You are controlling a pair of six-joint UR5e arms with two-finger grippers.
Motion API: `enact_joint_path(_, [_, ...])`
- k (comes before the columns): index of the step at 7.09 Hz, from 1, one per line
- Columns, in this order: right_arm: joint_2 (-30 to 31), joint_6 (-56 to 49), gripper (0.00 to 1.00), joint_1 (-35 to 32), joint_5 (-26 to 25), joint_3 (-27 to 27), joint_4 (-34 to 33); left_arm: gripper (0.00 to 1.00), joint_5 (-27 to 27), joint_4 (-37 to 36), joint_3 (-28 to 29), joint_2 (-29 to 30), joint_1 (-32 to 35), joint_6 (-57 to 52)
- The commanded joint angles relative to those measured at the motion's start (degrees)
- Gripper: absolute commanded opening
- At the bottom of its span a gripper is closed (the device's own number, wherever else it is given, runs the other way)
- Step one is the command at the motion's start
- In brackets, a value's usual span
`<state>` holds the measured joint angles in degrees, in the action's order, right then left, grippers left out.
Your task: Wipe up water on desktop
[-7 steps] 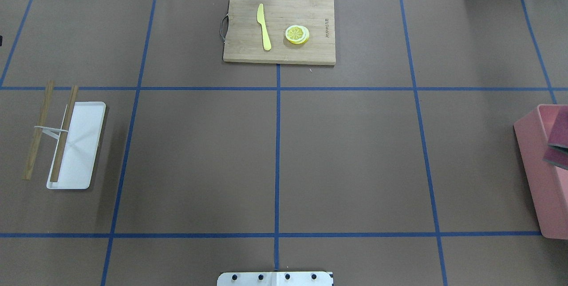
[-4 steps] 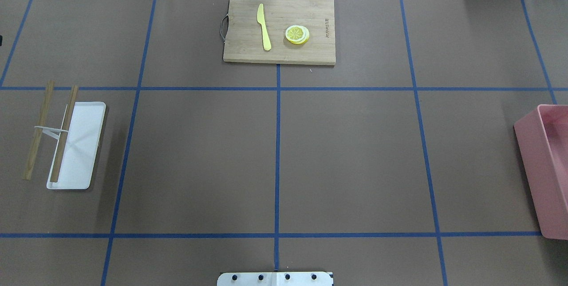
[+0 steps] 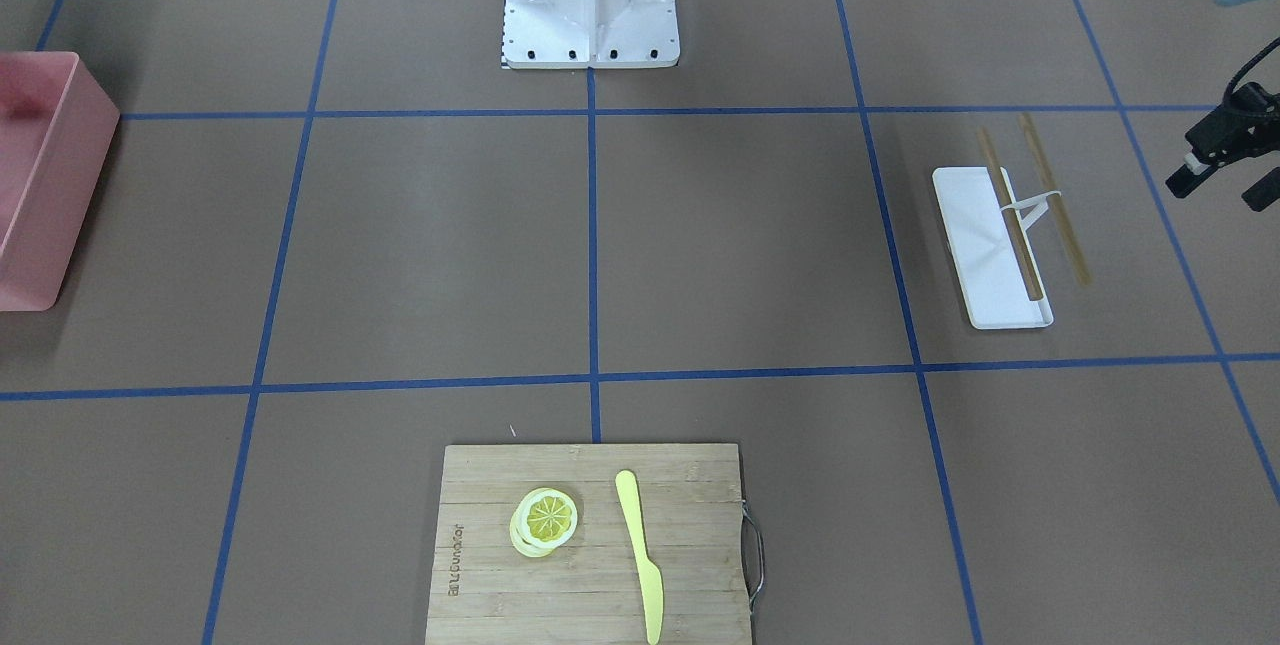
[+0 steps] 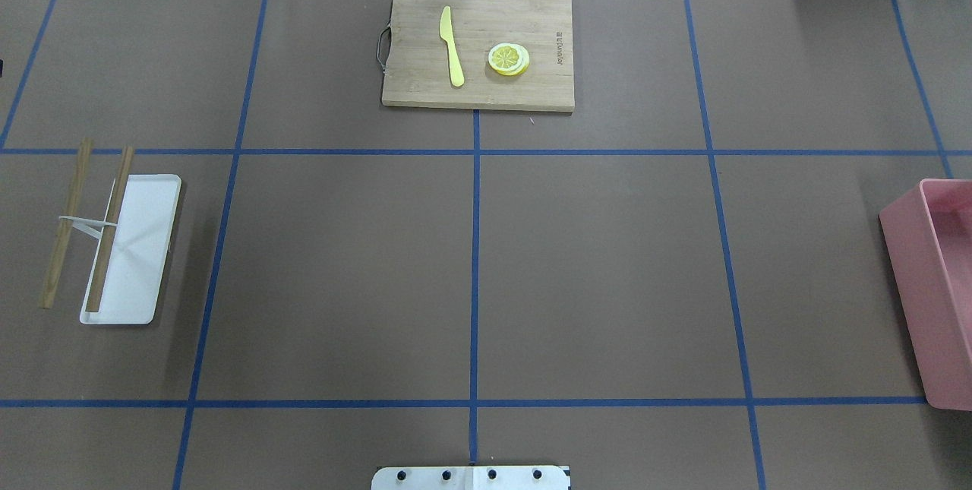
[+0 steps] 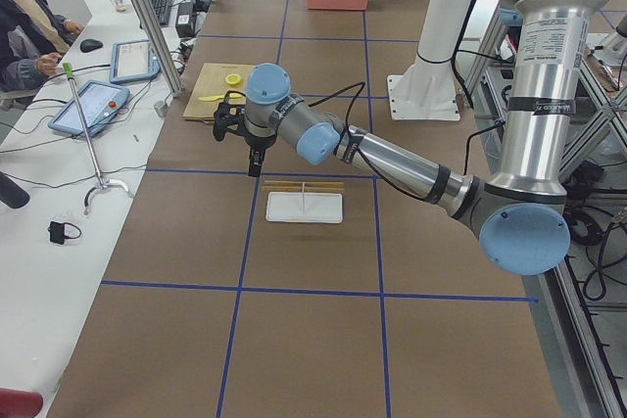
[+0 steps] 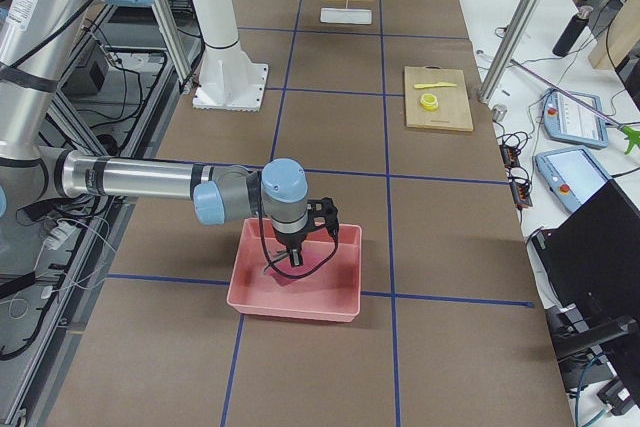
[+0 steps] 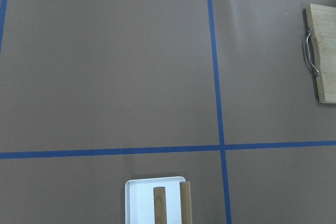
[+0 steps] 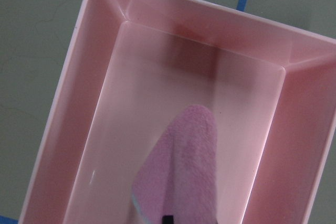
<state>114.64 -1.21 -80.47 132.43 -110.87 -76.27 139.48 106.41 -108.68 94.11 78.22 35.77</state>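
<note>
The desktop [image 4: 592, 270] is a brown surface with blue tape lines; I see no water on it. My right gripper [image 6: 288, 259] hangs over the pink bin [image 6: 295, 292] at the table's right end, starting to open above a pink cloth [image 8: 184, 171] in the bin. Only a black fingertip shows in the right wrist view, at the bottom edge. My left gripper [image 3: 1218, 187] hovers open and empty past the white tray [image 3: 985, 255], at the table's left end. Neither gripper shows in the overhead view.
A bamboo cutting board [image 4: 414, 87] with a yellow knife [image 4: 452, 49] and lemon slices [image 4: 509, 59] lies at the far middle. The white tray [image 4: 140, 262] carries two wooden sticks [image 4: 106, 247]. The robot's base plate [image 4: 471, 477] is at the near edge.
The dark cloth seen over the pink bin at the overhead view's right edge one second ago has left that view. Nothing else has moved.
</note>
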Motion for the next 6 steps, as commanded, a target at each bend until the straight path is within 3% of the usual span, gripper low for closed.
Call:
enact_joint_path(1, [-0.1,0.0,1.0,0.1,-0.4,0.6,0.1,0.97,0.0,-0.1,-0.2,-0.1,0.0,0.0])
enact_joint_path(3, [-2.8,0.1,1.0,0.1,0.1,1.0,-0.1,0.97,0.0,0.1,-1.6,-3.2,1.8,-3.9])
enact_joint_path(6, [-8.9,0.2,1.0,-0.5,0.1,6.1,-0.1,0.97,-0.8,-0.2,5.1,-10.7,9.4,-32.2])
